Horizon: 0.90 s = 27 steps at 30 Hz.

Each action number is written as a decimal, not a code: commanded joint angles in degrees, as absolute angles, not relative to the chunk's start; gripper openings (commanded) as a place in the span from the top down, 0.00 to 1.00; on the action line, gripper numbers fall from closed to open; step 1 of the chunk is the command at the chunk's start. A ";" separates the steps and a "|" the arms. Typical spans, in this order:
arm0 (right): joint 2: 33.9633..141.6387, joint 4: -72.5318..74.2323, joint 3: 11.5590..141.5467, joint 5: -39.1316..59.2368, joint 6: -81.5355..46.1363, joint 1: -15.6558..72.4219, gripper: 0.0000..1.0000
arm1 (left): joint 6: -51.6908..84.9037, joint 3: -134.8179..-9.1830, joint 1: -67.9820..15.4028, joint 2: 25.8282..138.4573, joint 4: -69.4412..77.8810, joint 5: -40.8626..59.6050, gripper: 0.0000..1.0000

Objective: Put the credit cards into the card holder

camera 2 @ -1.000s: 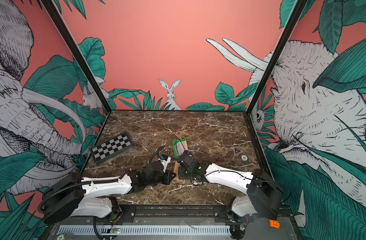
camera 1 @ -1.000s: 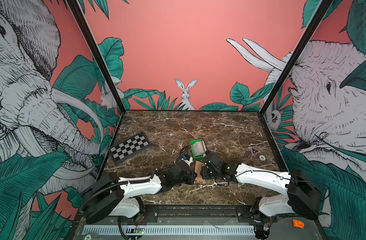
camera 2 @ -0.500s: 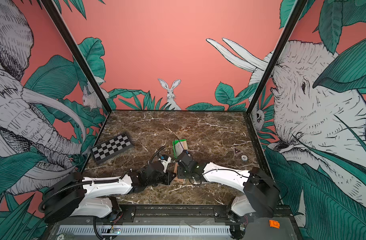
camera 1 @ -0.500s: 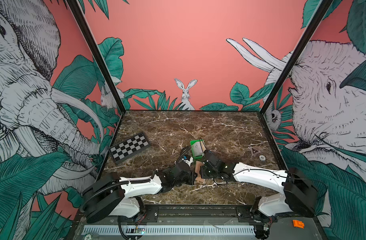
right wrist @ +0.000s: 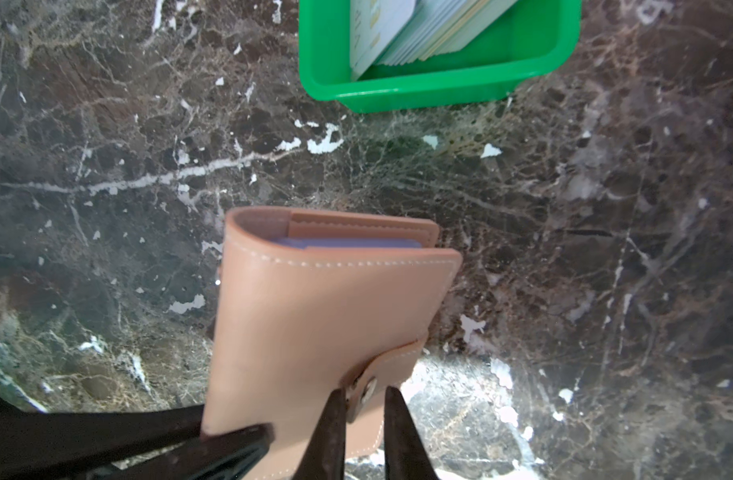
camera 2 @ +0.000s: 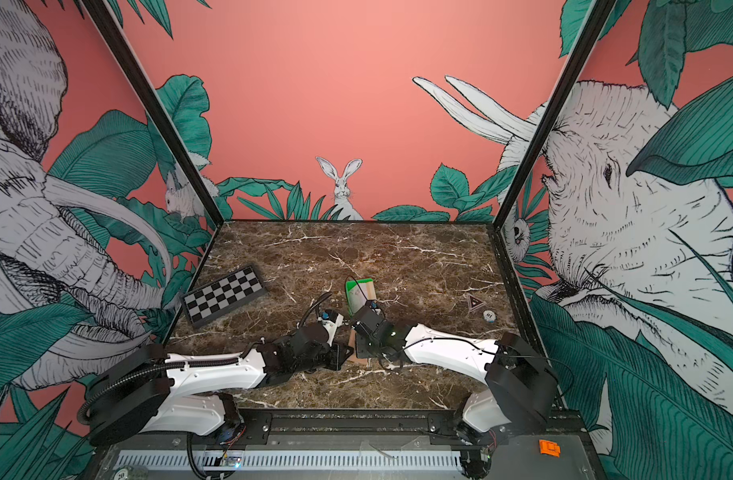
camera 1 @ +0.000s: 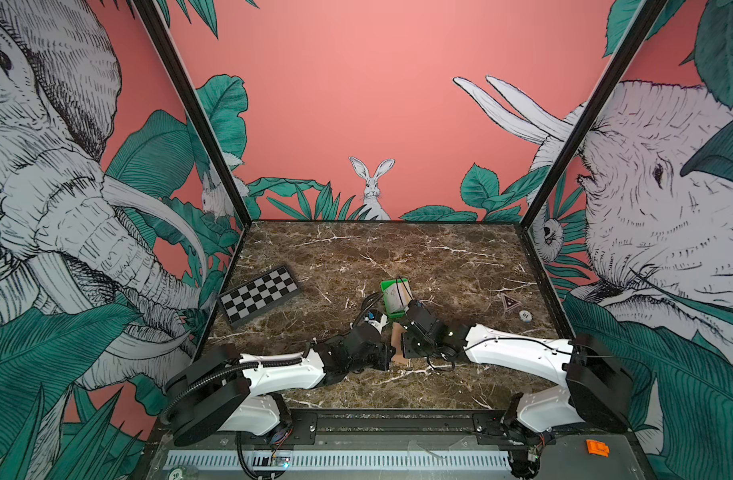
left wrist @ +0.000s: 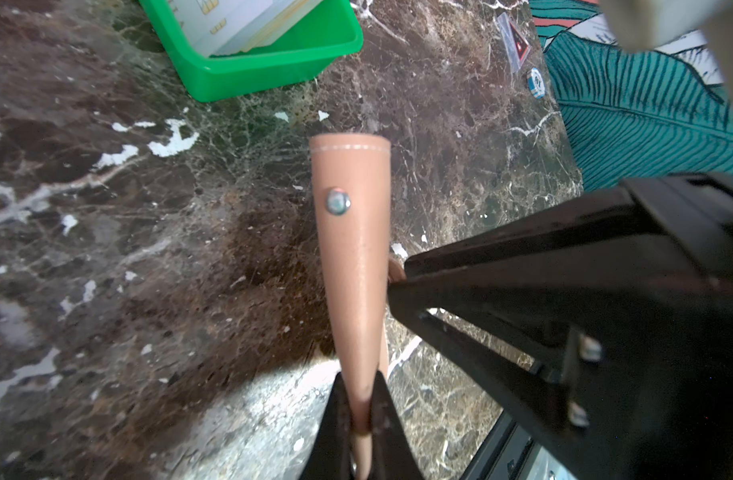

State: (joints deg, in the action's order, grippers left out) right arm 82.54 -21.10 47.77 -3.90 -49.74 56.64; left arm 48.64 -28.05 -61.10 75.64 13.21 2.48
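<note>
My left pincer [left wrist: 359, 386] pinches the soft, light holder [right wrist: 327, 316]. My right pincer [right wrist: 364, 392] is nearly closed round its floppy strap [right wrist: 391, 361], the best pulling spot; gripping, I can't tell.

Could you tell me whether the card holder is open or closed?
Closed: the card holder is folded, its bluish sleeves showing only edge-on between the covers.

Card holder [right wrist: 327, 324]: matt tan leather-like, stitched; snap [right wrist: 369, 390] metal. Tray [right wrist: 418, 97]: glossy green plastic. Tabletop [right wrist: 107, 166]: polished marble look.
</note>
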 commanded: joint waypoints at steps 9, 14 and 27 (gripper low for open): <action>83.36 -24.31 49.48 -7.37 -49.66 57.07 0.90 | 49.22 -29.19 -61.61 75.38 14.64 1.82 1.00; 83.69 -23.03 49.44 -6.50 -49.58 57.20 0.90 | 49.22 -29.40 -61.70 75.70 14.69 1.85 1.00; 84.42 -21.10 49.17 -5.19 -49.31 57.30 0.83 | 49.22 -29.50 -61.86 75.69 14.82 1.71 1.00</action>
